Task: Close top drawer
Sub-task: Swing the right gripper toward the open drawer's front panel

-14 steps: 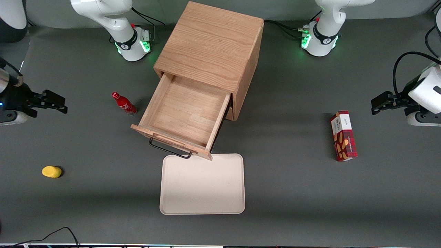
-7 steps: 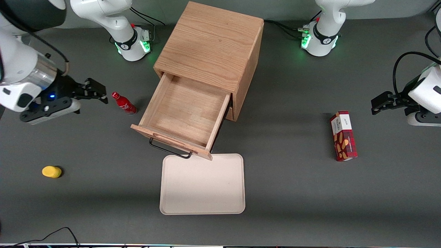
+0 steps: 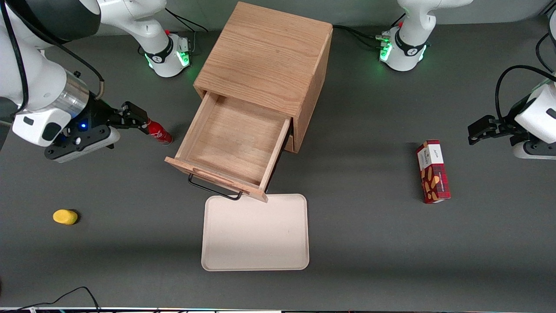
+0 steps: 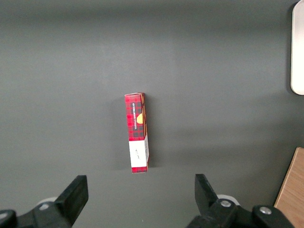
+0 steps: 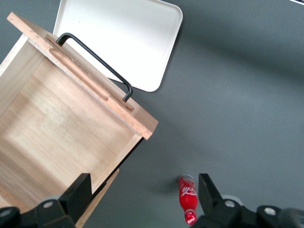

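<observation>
My black two-finger claw (image 3: 138,116) hangs spread and empty above the dark grey counter (image 3: 369,226), its tips high above the small red bottle (image 3: 157,131). Beside that bottle I see the light oak top drawer (image 3: 230,143) pulled fully out of the wooden box cabinet (image 3: 265,56), tray bare, black wire handle (image 3: 213,188) overhanging the edge of the cream rectangular tray (image 3: 255,232).

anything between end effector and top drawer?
Yes: a red bottle stands between the open end effector and the top drawer, seen in the front view.
</observation>
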Controlling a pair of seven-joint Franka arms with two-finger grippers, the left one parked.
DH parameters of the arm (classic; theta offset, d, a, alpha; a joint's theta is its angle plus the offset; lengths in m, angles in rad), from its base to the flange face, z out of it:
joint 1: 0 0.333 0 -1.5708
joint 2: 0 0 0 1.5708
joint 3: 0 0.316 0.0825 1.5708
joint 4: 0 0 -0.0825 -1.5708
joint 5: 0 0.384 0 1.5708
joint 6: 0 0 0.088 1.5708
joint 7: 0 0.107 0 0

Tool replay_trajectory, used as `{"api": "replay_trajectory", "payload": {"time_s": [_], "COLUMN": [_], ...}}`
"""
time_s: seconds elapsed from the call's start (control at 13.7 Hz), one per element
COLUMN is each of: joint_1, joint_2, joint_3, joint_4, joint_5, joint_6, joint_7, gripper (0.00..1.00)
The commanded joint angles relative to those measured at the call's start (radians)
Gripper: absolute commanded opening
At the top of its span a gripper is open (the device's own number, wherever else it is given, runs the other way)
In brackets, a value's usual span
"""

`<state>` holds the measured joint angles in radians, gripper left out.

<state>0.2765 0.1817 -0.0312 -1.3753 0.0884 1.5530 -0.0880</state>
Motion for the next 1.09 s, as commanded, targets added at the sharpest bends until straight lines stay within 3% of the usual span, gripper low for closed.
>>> {"api": "replay_trajectory", "payload": {"time_s": [0.0, 0.36, 1.02], "joint_1": [0.006, 0.006, 0.007], "joint_2": [0.099, 0.225, 0.338], "joint_3": [0.004, 0.01, 0.068], "joint_4": [0.105, 0.196, 0.21], "joint_5": [0.017, 0.016, 0.017], "joint_6": [-0.011, -0.001, 0.18], "joint_7": [-0.071, -0.347, -0.444], "gripper": [1.0, 1.0, 1.0]}}
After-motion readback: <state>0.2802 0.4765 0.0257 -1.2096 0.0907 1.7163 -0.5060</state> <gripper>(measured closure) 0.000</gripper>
